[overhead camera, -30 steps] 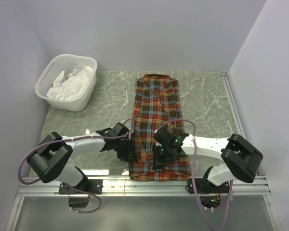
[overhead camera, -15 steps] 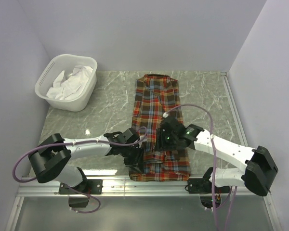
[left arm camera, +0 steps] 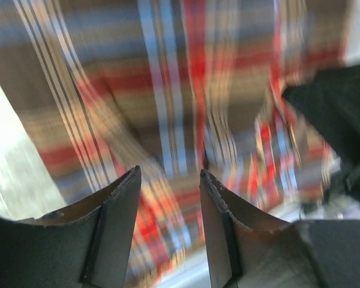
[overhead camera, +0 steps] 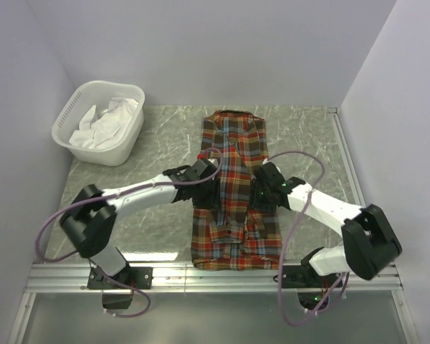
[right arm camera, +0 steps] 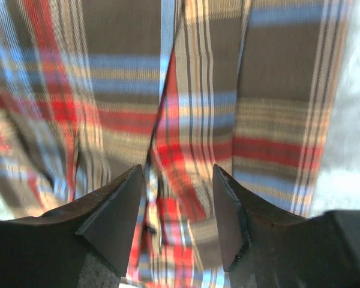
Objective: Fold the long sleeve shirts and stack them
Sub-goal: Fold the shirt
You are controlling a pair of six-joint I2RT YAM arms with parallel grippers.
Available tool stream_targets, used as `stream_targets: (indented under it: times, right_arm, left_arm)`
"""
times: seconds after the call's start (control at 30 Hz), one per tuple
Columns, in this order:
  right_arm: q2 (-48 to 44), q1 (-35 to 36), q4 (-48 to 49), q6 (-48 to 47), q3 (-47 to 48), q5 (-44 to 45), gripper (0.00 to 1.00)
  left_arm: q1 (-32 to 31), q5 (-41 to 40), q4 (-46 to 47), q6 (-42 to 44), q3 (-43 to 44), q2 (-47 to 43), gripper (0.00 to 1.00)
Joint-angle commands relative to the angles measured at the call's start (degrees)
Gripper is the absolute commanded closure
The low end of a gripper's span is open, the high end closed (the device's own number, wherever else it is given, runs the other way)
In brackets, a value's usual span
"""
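— Grey-green marbled table (overhead camera: 308,143) between pale walls (overhead camera: 201,50), this much I see. Where does the plaid shirt (overhead camera: 233,147) lie?

— It lies flat on this table, folded into a long narrow strip. The collar is at the end far from the arm bases and the hem is at the end close to them.

— Is something standing near it?

— Yes. To the left of the shirt's collar, well apart from it, stands a white basket (overhead camera: 115,152) with crumpled white cloth (overhead camera: 104,122) inside.

— And the left gripper (overhead camera: 211,195)?

— It is over the shirt's left edge, about halfway along its length. In the wrist view its jaws stand apart with a moderate gap and nothing is between them; only the checks of the shirt show below. That view is blurred, so I cannot tell if the tips touch the fabric.

— The right gripper (overhead camera: 261,193)?

— It is over the shirt's right edge, opposite the left one. Its jaws are also spread, with no fabric pinched between them, and they point down at the checks.

— How is the shirt below the two grippers?

— Toward the hem the fabric is rumpled in the middle, not smooth. The collar half looks flat.

— Anything more?

— Purple cables (overhead camera: 294,153) loop from both arms, one beside each long edge of the shirt.
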Motion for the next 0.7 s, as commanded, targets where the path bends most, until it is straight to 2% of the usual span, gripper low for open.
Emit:
stream_targets:
  times: [0.0,0.3,0.53,0.67]
  right_arm:
    - [4.3,-0.8,6.2,-2.2,3.9,3.1,0.44]
    - [17.9,-1.5,9.9,-3.7,10.4,4.9,0.46]
    - [28.7,-4.0,9.8,-6.7,19.5,6.9,0.46]
    - [31.1,-5.4,8.1,-8.2,23.8,7.8,0.47]
  left_arm:
    - [1.8,-6.7,1.1,-0.7,4.8,6.2,0.50]
    - [7.7,-6.6,2.3,0.4,15.9,23.1,0.52]
    - [11.3,-8.2,2.0,1.1,25.0,31.1,0.53]
    - [11.8,-8.9,0.8,1.4,29.0,31.8,0.53]
